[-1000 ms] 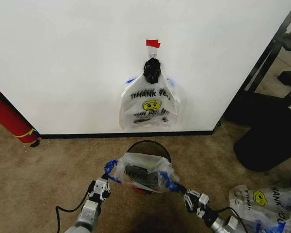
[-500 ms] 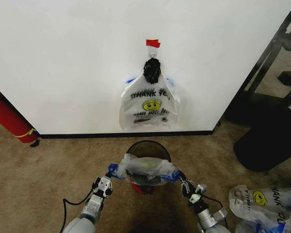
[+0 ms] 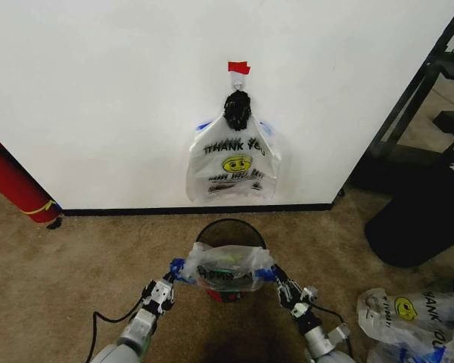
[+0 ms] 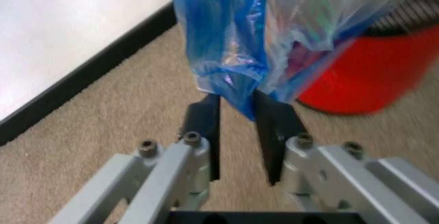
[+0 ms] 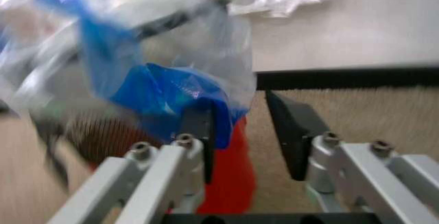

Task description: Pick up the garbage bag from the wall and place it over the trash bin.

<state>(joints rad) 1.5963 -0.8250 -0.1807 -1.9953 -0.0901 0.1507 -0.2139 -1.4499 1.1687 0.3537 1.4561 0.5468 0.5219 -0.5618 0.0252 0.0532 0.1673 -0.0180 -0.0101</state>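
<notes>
The wall [image 3: 121, 98] is plain white with a black baseboard, and brown carpet [image 3: 68, 272] covers the floor in front of it. A red cylinder [image 3: 11, 181] leans at the left end of the wall, dark furniture [image 3: 424, 189] stands at the right, and spare printed bags [image 3: 408, 318] lie on the carpet near the right edge. One more printed bag [image 3: 233, 162] hangs on the wall under a red tape piece [image 3: 238, 67].

The trash bin [image 3: 231, 231] stands on the carpet just before the baseboard. The garbage bag [image 3: 227, 266] is stretched over its near rim — both claws are opening to let it go.

The left gripper [image 4: 237, 113] has its fingers a little apart, with a blue handle strip between them. The right gripper [image 5: 240, 118] is wider open — the blue strip touches only one finger [image 5: 202, 126].
</notes>
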